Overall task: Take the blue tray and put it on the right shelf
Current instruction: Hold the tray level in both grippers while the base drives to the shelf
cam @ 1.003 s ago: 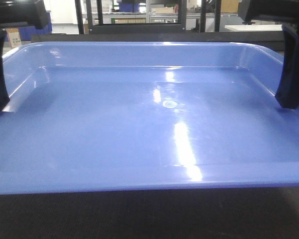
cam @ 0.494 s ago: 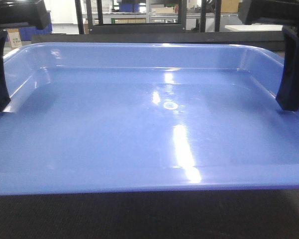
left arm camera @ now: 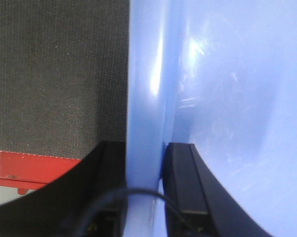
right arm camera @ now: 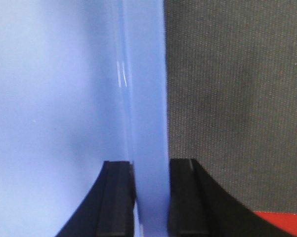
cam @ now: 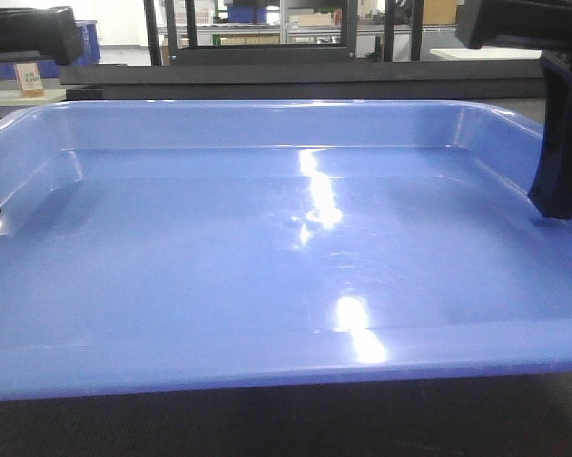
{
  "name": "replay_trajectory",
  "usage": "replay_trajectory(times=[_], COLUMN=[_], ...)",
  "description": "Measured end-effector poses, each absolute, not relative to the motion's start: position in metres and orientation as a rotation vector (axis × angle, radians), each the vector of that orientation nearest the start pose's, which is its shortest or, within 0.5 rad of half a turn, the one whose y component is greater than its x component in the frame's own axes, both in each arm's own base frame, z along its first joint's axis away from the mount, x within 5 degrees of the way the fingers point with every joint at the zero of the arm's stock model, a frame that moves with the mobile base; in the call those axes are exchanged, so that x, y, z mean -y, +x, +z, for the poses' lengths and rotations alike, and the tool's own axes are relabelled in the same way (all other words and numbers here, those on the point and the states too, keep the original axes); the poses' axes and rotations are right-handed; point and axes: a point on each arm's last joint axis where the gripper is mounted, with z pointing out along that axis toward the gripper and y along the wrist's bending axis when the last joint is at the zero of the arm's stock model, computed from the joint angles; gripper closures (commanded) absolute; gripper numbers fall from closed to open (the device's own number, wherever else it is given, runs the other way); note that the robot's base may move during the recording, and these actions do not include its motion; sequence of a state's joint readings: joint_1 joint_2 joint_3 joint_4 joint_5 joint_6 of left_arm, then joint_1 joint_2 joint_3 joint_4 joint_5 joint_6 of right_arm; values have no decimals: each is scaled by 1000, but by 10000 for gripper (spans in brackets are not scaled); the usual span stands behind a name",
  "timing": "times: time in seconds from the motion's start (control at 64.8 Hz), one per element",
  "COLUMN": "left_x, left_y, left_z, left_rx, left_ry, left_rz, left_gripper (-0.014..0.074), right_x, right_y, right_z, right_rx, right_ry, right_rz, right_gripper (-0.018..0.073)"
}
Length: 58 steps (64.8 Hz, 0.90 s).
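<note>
The blue tray (cam: 286, 238) fills the front view, lying level between both arms above the dark woven surface (left arm camera: 54, 74). Each gripper takes one short side, probably so the wide, shallow tray's weight is shared and it does not tip.

The wrist views show what the front view cuts off. The left gripper (left arm camera: 144, 150) has one finger inside and one outside the rolled rim, clamped on it. The right gripper (right arm camera: 150, 168) pinches its rim the same way.

Only the front view shows the tray's empty interior and dark rack frames (cam: 257, 43) beyond it. The right shelf cannot be made out, nor whether the tray is lifted.
</note>
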State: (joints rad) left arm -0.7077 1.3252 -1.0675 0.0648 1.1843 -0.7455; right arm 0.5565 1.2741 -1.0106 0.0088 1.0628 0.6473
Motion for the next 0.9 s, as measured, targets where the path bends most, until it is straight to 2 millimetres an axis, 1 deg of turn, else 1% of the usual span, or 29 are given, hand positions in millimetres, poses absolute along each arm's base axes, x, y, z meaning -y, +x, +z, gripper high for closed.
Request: replay_trajectory(times=[0.185,0.401,0.895], left_x=[151,151,151], left_y=[187,195,196], left_z=[297,299,300], left_rx=[-2920,-2817,-2808], left_ry=[-25,26,30], left_rz=[-144,-113,-107], left_gripper=[523,523,523], right_x=[-125,-125,-126], right_y=[199,200,200], right_z=[296,297,297], right_rx=[-2856,-2841,-2841], right_ry=[134,139,147], right_rz=[281,296,300], right_gripper=[393,393,393])
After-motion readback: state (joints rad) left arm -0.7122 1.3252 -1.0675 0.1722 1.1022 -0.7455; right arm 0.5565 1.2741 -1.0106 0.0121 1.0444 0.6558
